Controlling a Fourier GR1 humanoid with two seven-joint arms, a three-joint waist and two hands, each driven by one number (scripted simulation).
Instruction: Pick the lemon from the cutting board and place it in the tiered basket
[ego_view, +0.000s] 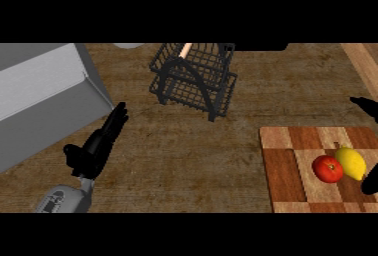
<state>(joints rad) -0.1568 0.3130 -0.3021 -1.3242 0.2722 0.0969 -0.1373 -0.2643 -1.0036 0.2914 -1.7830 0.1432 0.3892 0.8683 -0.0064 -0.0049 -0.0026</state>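
On cutting board (284, 170), lemon (351, 162) touches red fruit (328, 169), R hand (370, 182) nearby.

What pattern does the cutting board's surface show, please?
The cutting board is a patchwork of light and dark brown wooden blocks; the head view shows it best.

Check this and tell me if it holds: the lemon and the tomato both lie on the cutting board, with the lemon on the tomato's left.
One detail is wrong. The head view shows the lemon on the right of the tomato, nearer the view's right edge, not on its left. The rest holds: both lie on the cutting board.
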